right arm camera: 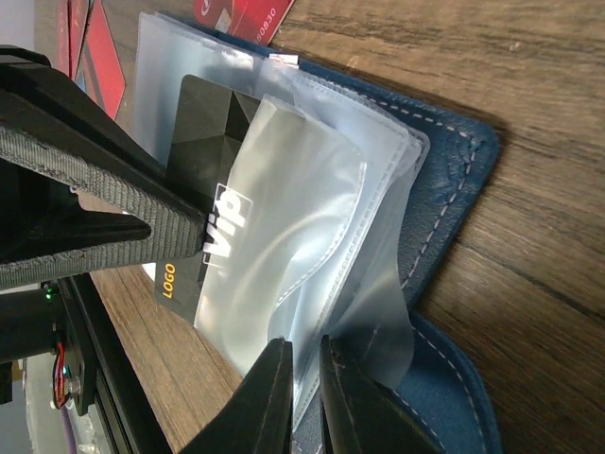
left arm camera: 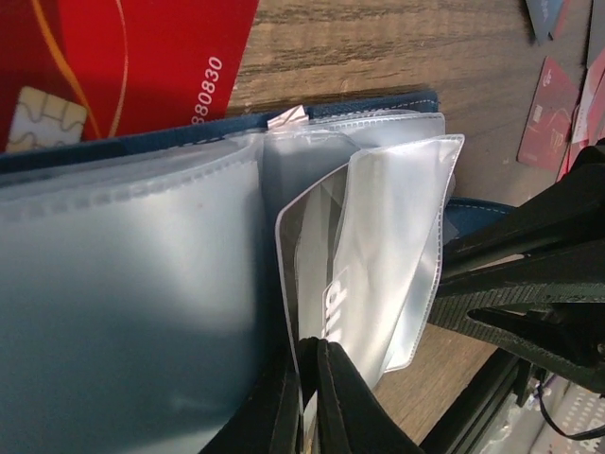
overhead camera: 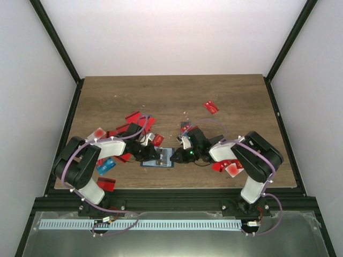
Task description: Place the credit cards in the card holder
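The navy card holder (overhead camera: pixel 165 160) lies open on the table between both arms, its clear sleeves (right arm camera: pixel 312 218) fanned up from the blue cover (right arm camera: pixel 454 180). My left gripper (left arm camera: pixel 317 352) is shut on a black credit card (right arm camera: pixel 203 132) marked VIP, which sits partly inside one sleeve (left arm camera: pixel 397 246). My right gripper (right arm camera: pixel 304 357) is shut on the edge of a clear sleeve, opposite the left gripper (right arm camera: pixel 175 232). In the left wrist view the right gripper (left arm camera: pixel 444 284) shows at the right. Several red credit cards (overhead camera: pixel 138 120) lie scattered behind the left arm.
One red card (left arm camera: pixel 123 57) lies just beyond the holder's blue edge (left arm camera: pixel 378 102). A lone red card (overhead camera: pixel 211 107) sits further back on the right. More red cards (overhead camera: pixel 226 166) lie under the right arm. A teal card (overhead camera: pixel 105 165) and a red one (overhead camera: pixel 107 183) lie near the left base.
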Motion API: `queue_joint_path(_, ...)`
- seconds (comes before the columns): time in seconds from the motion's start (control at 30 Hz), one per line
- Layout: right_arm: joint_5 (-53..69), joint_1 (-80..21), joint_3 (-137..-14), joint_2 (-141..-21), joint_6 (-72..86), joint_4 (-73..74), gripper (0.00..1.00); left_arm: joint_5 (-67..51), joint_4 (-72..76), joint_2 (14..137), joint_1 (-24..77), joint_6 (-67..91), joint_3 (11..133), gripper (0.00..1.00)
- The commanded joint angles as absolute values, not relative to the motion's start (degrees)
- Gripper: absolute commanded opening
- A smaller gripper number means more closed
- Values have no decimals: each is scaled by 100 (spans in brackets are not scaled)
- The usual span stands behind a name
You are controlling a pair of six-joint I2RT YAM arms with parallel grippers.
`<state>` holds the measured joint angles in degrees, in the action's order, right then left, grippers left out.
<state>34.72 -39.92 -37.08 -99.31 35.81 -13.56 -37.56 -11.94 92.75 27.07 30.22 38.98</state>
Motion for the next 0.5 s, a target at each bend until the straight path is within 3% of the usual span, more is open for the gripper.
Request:
queue_joint_path(0.0,3055,-4026,-3806,-10149,3469,-740,12,-3217,-1344,9502,2926,3033,3814,9)
queue_joint_path(0.23,2914,-4025,-3915,-9742,3349,-337,12,-2349,-2035,9217,3281,2916,4199,39)
queue_joint_path(0.47,2811,-4025,-3917,-9403,3318,-125,12,-1750,-2636,8951,3381,2904,4437,53)
